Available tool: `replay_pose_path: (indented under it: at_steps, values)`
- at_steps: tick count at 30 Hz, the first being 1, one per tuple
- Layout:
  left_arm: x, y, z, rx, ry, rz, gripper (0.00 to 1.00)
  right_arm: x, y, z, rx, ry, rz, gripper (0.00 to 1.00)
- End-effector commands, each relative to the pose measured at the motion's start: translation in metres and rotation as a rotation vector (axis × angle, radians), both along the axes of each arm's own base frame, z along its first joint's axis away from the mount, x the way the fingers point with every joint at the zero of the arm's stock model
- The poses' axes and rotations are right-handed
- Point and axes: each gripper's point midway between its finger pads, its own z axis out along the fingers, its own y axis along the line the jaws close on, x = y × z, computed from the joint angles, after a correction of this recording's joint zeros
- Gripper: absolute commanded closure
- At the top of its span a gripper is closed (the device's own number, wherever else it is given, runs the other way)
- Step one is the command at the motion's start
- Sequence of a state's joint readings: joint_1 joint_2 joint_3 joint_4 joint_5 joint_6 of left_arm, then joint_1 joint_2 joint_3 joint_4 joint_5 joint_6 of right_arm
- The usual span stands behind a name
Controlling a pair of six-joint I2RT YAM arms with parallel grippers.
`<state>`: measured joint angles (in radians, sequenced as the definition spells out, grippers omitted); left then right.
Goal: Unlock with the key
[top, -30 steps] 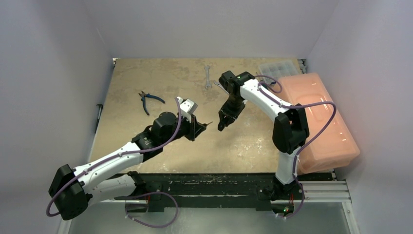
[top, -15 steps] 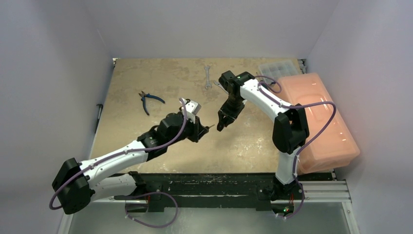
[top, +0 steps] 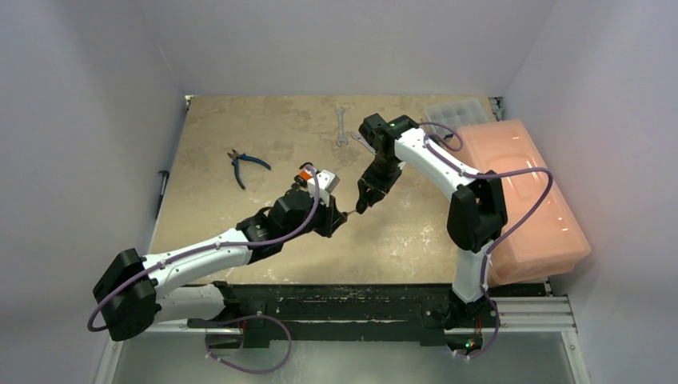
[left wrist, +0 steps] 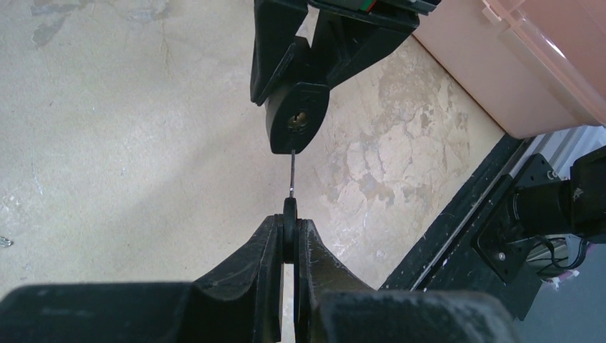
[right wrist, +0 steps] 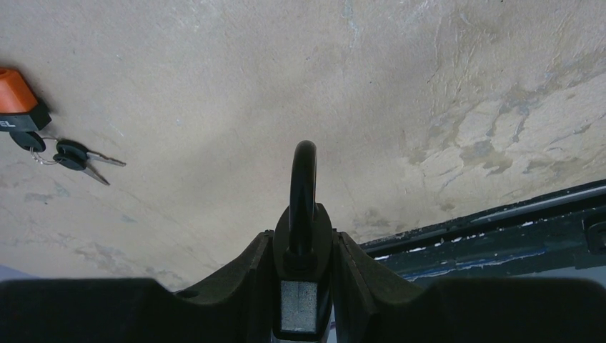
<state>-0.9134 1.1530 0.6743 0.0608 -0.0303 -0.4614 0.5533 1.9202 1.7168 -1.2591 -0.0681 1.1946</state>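
Note:
My right gripper (right wrist: 303, 239) is shut on a black padlock (right wrist: 303, 250), whose shackle (right wrist: 303, 179) sticks out past the fingers. It holds the lock above the table, mid-table in the top view (top: 365, 198). In the left wrist view the padlock's underside with its brass keyhole (left wrist: 297, 120) faces me. My left gripper (left wrist: 289, 223) is shut on the black head of a key (left wrist: 289, 214). The thin blade (left wrist: 292, 175) points straight at the lock and its tip reaches the lock's lower rim, just under the keyhole. I cannot tell whether the tip has entered.
Spare keys (right wrist: 75, 156) on a ring by an orange padlock (right wrist: 14, 93) lie on the table. Blue pliers (top: 244, 166) lie at the left, a wrench (top: 340, 126) at the back, a clear compartment box (top: 456, 112) and a pink bin (top: 524, 192) at the right.
My left arm has moved right toward the padlock, bringing the key's tip from a clear gap up to the lock. The right arm has held still.

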Motion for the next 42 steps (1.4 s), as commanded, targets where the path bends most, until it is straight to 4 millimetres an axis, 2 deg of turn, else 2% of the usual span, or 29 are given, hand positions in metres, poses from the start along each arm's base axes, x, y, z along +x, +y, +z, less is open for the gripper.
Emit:
replay_pose_path:
  at_steps: [1, 24, 42]
  values:
    - [0.010, -0.017, 0.033, -0.085, -0.067, 0.014, 1.00, 0.004, 0.001, 0.016, 0.012, -0.022, -0.025, 1.00]
    - [0.023, -0.031, 0.034, -0.075, -0.103, 0.028, 1.00, 0.002, 0.003, 0.013, 0.024, -0.011, -0.015, 1.00]
    - [0.024, -0.036, 0.035, -0.068, -0.126, 0.029, 1.00, -0.001, 0.010, 0.011, 0.048, 0.004, 0.004, 1.00]
